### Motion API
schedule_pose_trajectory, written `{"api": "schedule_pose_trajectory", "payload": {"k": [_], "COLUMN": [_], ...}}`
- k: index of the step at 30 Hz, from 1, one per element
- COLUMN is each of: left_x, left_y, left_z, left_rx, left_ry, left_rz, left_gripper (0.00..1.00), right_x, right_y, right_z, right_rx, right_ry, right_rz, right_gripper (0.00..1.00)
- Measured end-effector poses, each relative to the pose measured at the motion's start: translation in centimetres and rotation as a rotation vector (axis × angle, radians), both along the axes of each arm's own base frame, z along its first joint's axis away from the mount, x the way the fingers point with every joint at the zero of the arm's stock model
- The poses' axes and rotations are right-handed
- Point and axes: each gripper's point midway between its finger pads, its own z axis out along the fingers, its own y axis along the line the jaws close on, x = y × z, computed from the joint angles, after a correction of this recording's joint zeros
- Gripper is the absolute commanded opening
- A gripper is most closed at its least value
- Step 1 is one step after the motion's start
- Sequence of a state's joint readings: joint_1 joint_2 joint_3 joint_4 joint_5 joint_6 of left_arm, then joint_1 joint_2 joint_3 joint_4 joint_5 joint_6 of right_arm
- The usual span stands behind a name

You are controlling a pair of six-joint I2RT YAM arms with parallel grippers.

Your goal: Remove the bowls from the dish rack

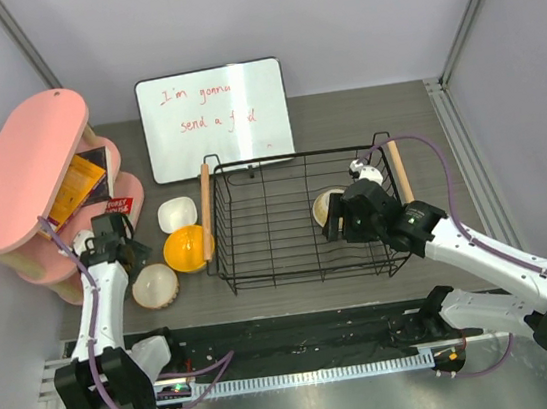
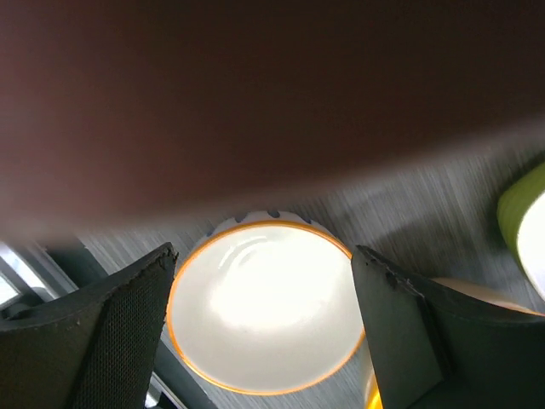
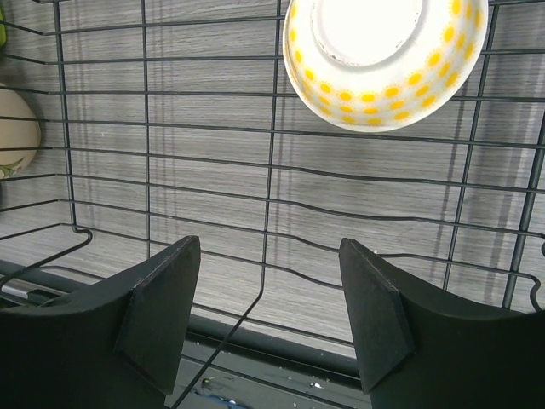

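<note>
The black wire dish rack sits mid-table. One bowl leans on its side inside it; in the right wrist view this bowl is white with yellow dots. My right gripper hangs open inside the rack, just short of that bowl, its fingers empty over the wire floor. Left of the rack stand a pale bowl, an orange-yellow bowl and a cream bowl. My left gripper is open above a white bowl with an orange rim, without touching it.
A pink oval shelf stands at the far left, close over the left gripper. A whiteboard leans behind the rack. The rack's wooden handles run along both its ends. A lime green bowl edge shows at the right of the left wrist view.
</note>
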State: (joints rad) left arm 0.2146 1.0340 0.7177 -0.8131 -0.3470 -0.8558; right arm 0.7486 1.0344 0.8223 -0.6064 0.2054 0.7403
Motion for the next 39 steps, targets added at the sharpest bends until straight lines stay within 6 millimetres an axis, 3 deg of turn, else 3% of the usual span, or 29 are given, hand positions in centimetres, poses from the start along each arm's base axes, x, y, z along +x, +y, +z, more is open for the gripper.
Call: {"api": "schedule_pose_trajectory", "payload": {"k": [5,12,25,31,39], "left_x": [-0.2,1.2,2.1,2.3,-0.8], "left_y": [1.1,2.8,2.8,1.5,-1.5], "left_z": [-0.4,-0.9,-1.0,-0.1,0.3], "left_rx": [0.020,0.030,0.032,0.006,-0.051], "left_ry": [0.042,0.050,0.062,0.013,-0.025], "left_rz": [0.025,0.063,0.050,0.010,0.025], "left_gripper": [0.84,0.83,0.79,0.79,0.79], "right_x": [0.0,0.2,0.2,0.3,0.2], "right_y": [0.0,0.2,0.3,0.6,1.0], "right_z": [0.0,0.4,0.4,0.6,1.1], "right_rx": [0.000,0.004,0.006,0.024,0.050], "right_ry": [0.005,0.005,0.005,-0.001,-0.010], "right_rz": [0.000,0.002,0.003,0.007,0.017], "right_gripper": [0.72,0.72,0.72,0.72,0.72]}}
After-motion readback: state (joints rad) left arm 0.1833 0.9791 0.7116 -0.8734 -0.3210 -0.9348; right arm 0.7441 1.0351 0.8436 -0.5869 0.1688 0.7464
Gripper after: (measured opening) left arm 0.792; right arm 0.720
